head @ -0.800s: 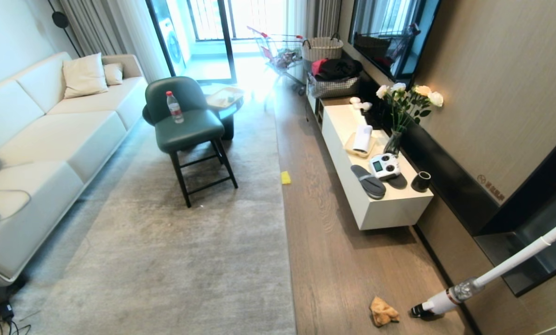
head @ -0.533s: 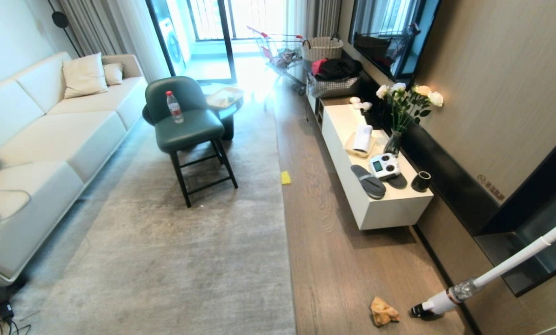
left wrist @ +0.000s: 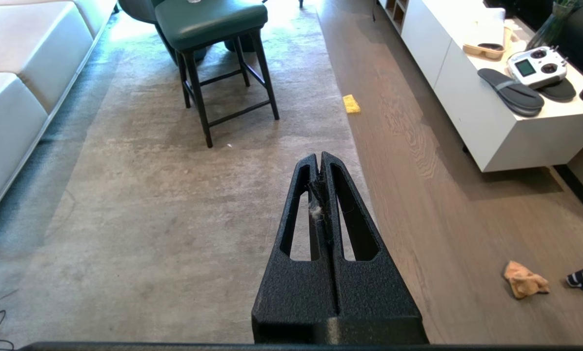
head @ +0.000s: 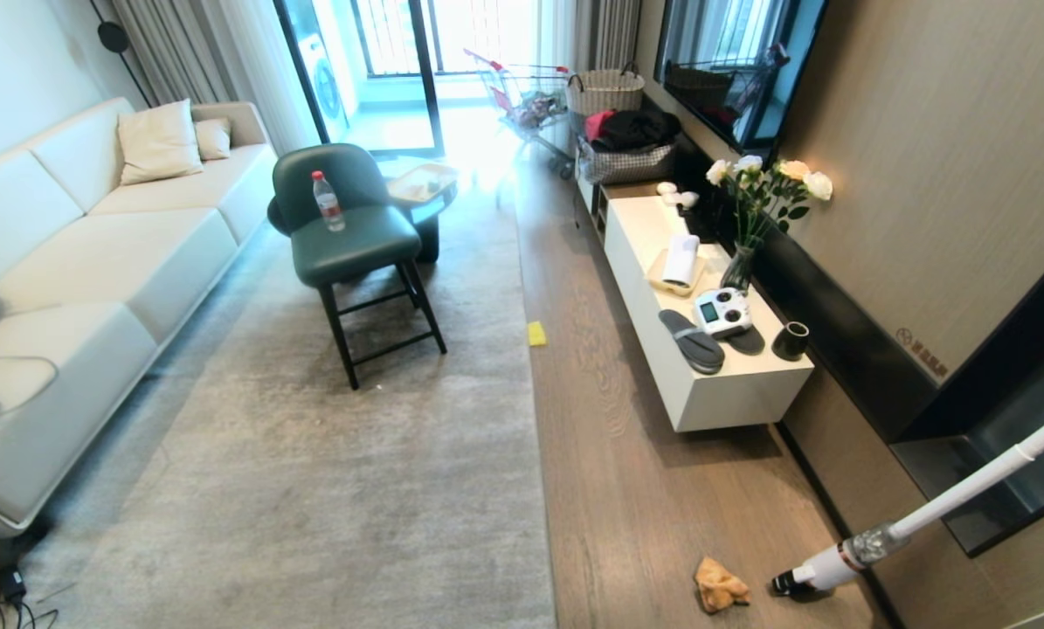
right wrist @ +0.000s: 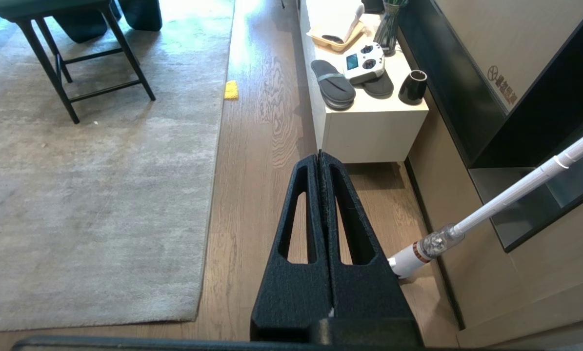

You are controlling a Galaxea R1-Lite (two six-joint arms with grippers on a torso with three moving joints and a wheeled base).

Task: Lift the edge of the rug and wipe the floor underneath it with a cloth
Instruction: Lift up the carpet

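Living-room floor, seen from above. Nearest, the left gripper (left wrist: 320, 161) and the right gripper (right wrist: 319, 160) each hang above the floor with their black jaws pressed together, holding nothing; a wisp of pale lint clings between the left one's fingers. Neither arm appears in the head view. The small crumpled orange-yellow microfibre cloth (head: 720, 586) lies on the grey-brown wooden plank floor (head: 626, 489), well apart from the edge of the large pale grey short-pile rug (head: 329, 489), which lies flat. Just beside the cloth rests the head of a white stick vacuum (head: 845, 552), its handle cut off at the picture's edge. Farther on, a small flat bright yellow square (head: 536, 333) sits at the rug's edge, opposite a white low cabinet (head: 705, 393). A dark green chair (head: 347, 236) stands on the rug; the far end of the rug is hidden behind it. Compared with the earlier frames, nothing has shifted.
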